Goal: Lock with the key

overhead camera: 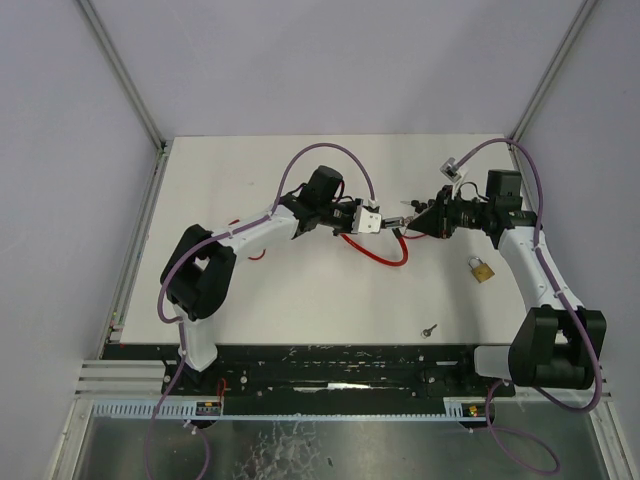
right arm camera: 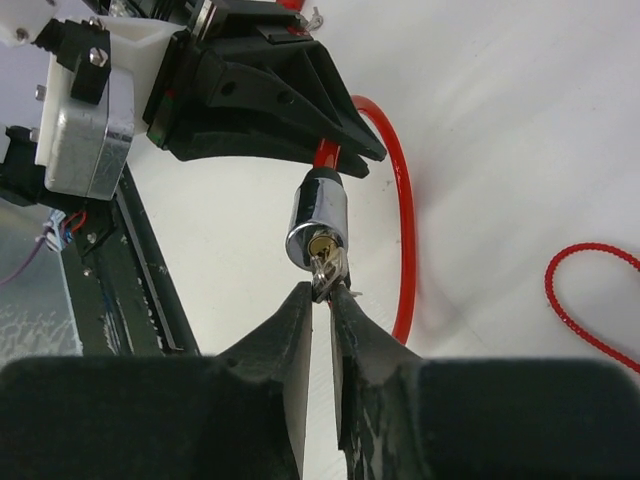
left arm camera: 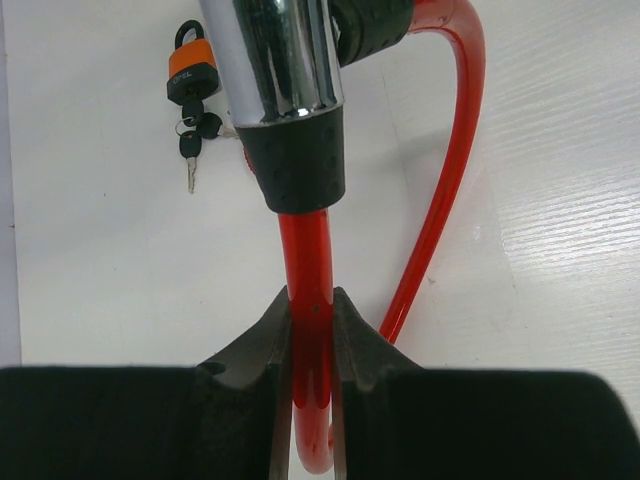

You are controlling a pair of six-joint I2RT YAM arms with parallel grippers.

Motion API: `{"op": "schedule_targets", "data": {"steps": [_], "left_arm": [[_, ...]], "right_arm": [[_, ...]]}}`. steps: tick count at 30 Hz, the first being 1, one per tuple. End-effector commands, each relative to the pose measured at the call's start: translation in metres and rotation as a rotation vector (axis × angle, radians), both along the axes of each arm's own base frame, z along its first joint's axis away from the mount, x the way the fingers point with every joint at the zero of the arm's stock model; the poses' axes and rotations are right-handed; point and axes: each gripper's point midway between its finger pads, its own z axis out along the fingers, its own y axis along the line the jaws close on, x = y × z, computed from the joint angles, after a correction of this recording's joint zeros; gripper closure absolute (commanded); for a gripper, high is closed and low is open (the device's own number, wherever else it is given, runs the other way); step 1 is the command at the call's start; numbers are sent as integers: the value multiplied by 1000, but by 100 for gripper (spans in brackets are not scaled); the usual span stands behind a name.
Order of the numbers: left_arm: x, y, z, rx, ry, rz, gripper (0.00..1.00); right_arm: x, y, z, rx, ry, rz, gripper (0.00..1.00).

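Both grippers are clamped. Between its fingertips the left gripper pinches the red cable just behind the lock barrel. At its tips the right gripper pinches the key seated in that barrel.

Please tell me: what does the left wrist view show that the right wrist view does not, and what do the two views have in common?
Only the left wrist view: an orange padlock with a bunch of keys hanging from it.
Only the right wrist view: the key in the cylinder's keyhole, pinched by the right gripper, and a thin red cord off to the side.
Both: the chrome lock cylinder, the red cable, and the left gripper clamped on that cable.
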Motion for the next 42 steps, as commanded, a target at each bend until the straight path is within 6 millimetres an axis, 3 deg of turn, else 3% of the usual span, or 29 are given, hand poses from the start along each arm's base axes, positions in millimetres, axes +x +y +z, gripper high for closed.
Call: {"op": "schedule_targets", "data": {"steps": [1, 8, 11, 18, 26, 34, 42], "left_arm": [[-4, 1, -15, 32, 31, -9, 100], [-5, 1, -15, 31, 33, -13, 100], [-5, 1, -15, 32, 31, -12, 100], [-5, 2, -15, 35, 29, -13, 100], [-6, 2, -14, 33, 29, -13, 100], [-6, 3, -14, 34, 29, -12, 100], [-6, 3, -15, 36, 30, -12, 100]], "right_arm": [[-1, 2, 19, -57, -164, 49, 82], [-16, 8, 2, -235, -435, 198, 92], [-18, 5, 2, -287, -512, 223, 91], [-16, -6, 7, -383, -584, 210, 61], [-26, -5, 25, -324, -625, 230, 47], [-17, 8, 47, -151, -485, 198, 46], [-12, 8, 41, -139, -473, 201, 54]]}}
